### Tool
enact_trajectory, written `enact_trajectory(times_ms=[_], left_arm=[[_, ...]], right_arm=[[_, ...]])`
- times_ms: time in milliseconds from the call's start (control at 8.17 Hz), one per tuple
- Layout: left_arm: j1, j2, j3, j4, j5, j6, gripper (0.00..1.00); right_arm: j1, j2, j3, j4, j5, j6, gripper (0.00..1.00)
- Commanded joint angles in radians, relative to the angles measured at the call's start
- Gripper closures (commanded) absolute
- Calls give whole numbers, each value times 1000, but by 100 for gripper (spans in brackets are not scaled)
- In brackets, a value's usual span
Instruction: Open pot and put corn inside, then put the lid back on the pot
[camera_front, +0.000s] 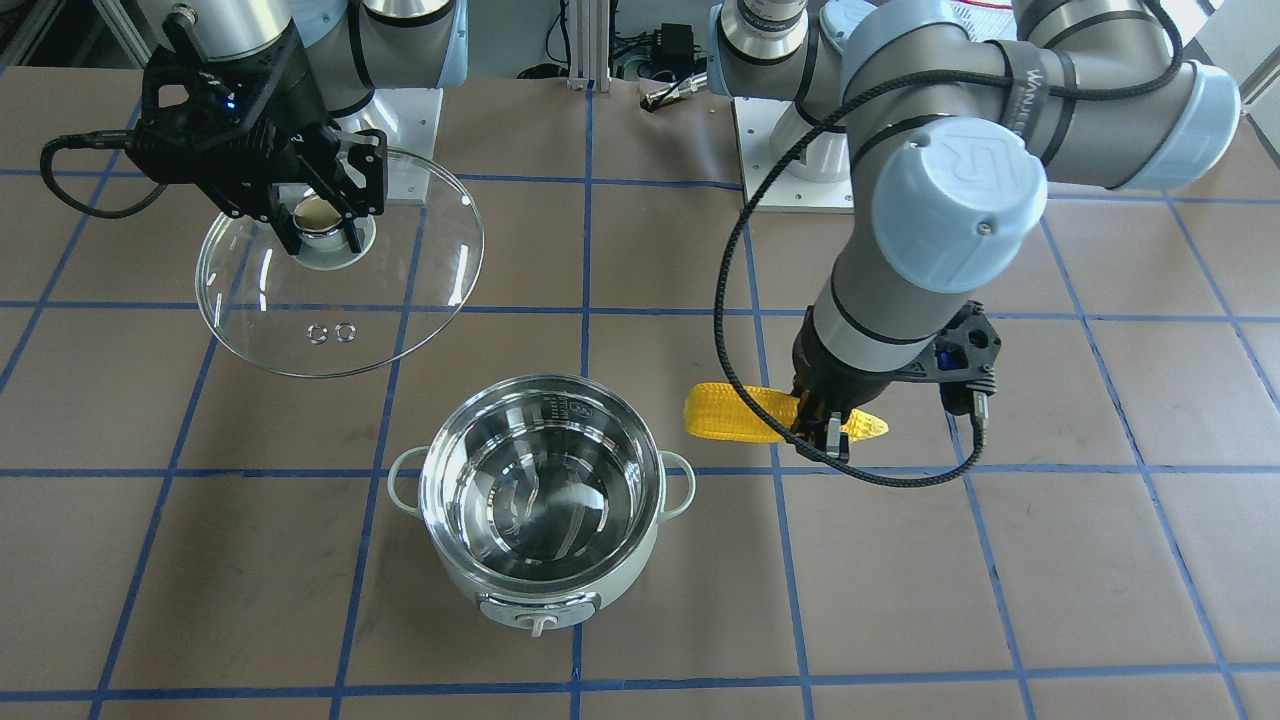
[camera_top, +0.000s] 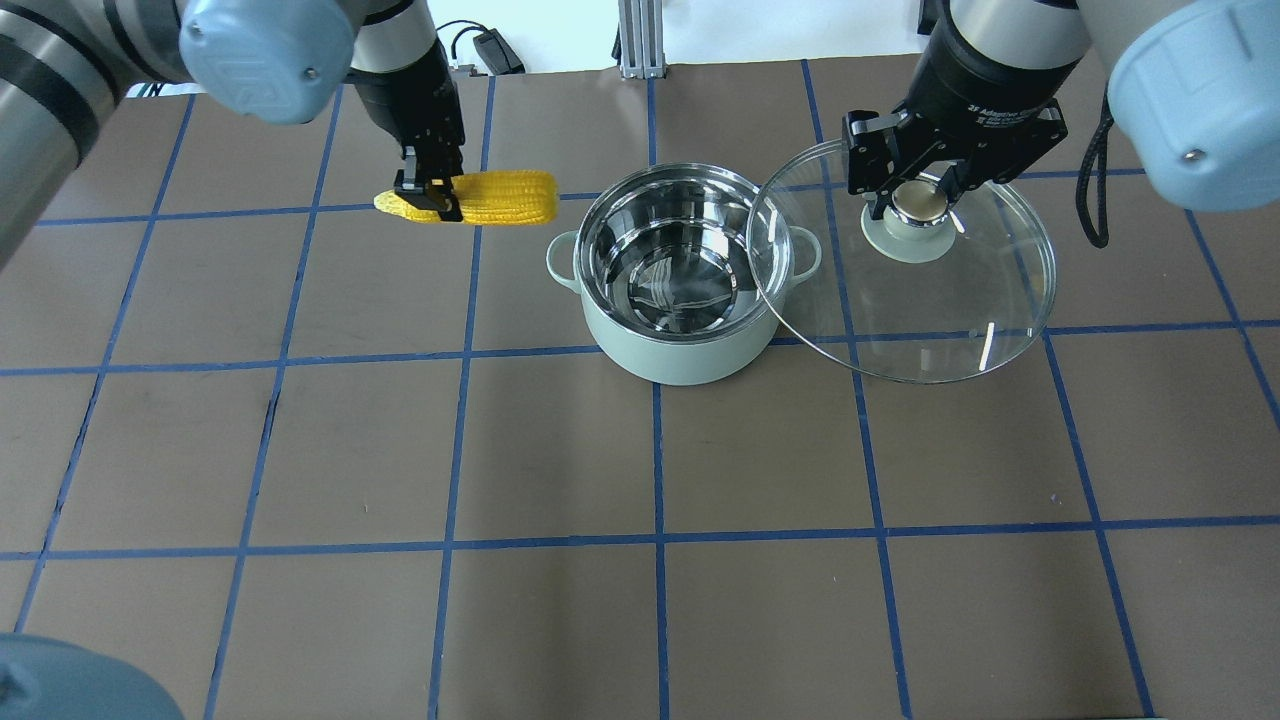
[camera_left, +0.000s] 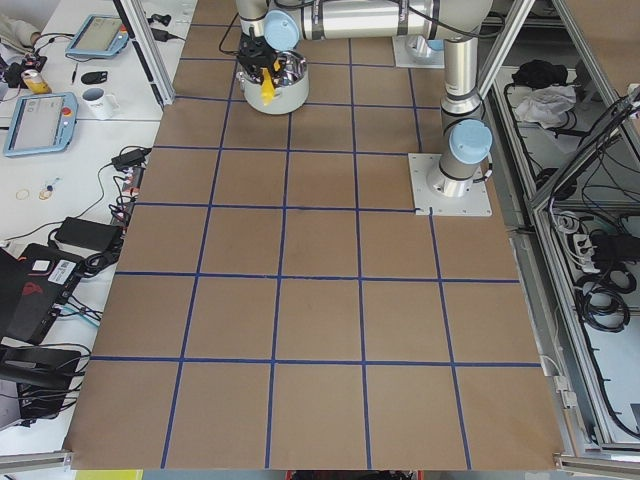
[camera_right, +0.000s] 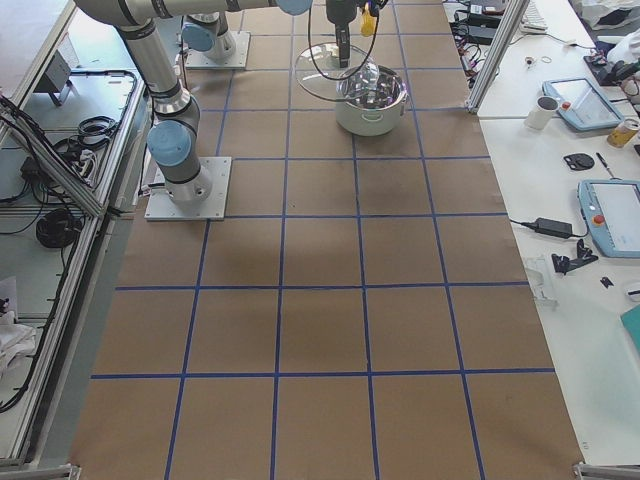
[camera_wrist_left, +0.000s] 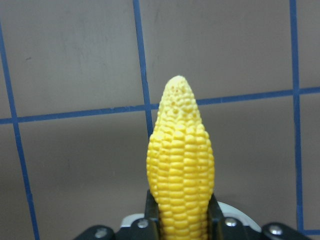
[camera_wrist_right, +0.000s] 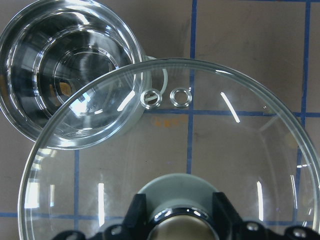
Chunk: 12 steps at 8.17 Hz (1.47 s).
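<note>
A: Place type?
B: Robotics lab. Big brown tabletop gridded with blue tape (camera_right: 320, 330), and a grey robot arm with pale blue joint caps (camera_left: 455, 165) bolted on a white plate.
A: Other cues?
B: Silver aluminium frame posts (camera_right: 497, 55). Grey touchscreen teach pendants (camera_left: 40, 125) on a white side bench (camera_left: 25, 170). Also a black power brick with trailing cables (camera_left: 80, 233) and a white mug (camera_left: 98, 100).
</note>
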Motion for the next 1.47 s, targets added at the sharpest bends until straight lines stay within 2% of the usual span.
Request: enact_trajectory(times_ms=[0,367,490,857,1347], left_arm=[[-148,-71,57,46,11,-97,100],[-229,-185,125,110,17,-255,100],[-260,-194,146,113,52,-306,100],[-283,-266,173,140,46,-360,100],[-285,-283,171,140,-2,-386,100]], right_arm=[[0,0,0,-1,2,-5,75],[-1,0,0,-1,3,-10,78],[0,0,0,-1,3,-10,79],[-1,0,0,1,2,-12,79],[-3,0,2,1,2,-15,79]])
